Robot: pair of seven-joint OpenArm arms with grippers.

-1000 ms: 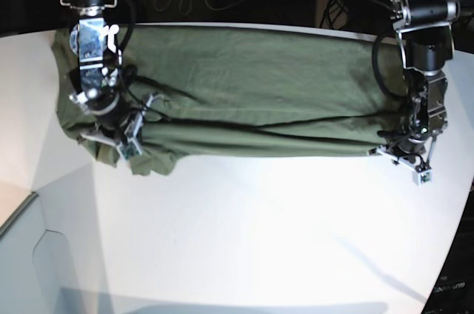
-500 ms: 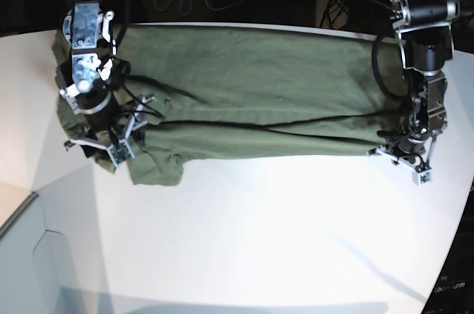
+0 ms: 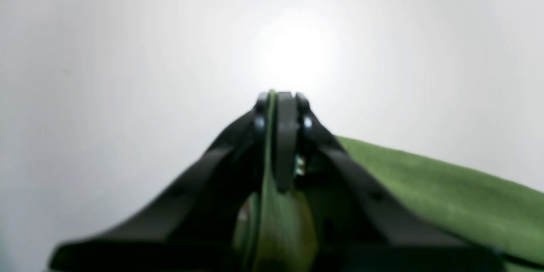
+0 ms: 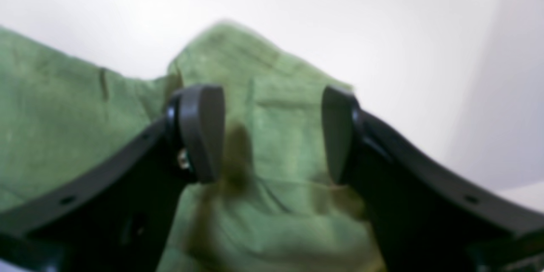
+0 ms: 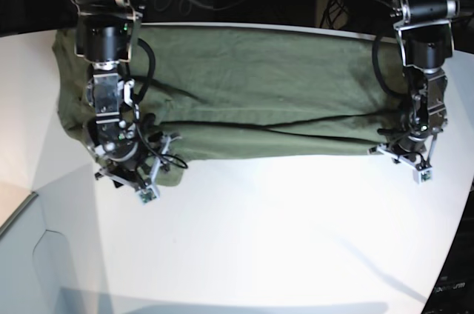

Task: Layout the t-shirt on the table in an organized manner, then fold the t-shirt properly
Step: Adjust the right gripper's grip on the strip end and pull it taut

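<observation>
**On a white surface, one corner held and one let go**

Over the left wrist, the left gripper (image 3: 280,106) is pressed fully together with a thin edge of the t-shirt (image 3: 446,187) pinched between its jaws; more green cloth trails off to one side, and beyond lies only the bright white surface (image 3: 127,51).

Over the right wrist, the right gripper (image 4: 272,131) stands wide apart and holds nothing. A rumpled corner of the t-shirt (image 4: 263,76) lies on the surface beneath and between the spread jaws, though the view is blurred and whether the pads touch the cloth cannot be told.

From the base camera, the t-shirt (image 5: 259,84) stretches as a long band across the far part of the surface (image 5: 281,240), its near edge folded over in a lengthwise roll. The right gripper (image 5: 132,181) sits at the bunched corner on that view's left, the left gripper (image 5: 412,160) at the opposite corner.

With only one end gripped, the risk appears to be uneven tension: a pull by the left arm could drag the whole band sideways, skewing the fold. The freed corner looks crumpled and could set a crease into the finished fold.
</observation>
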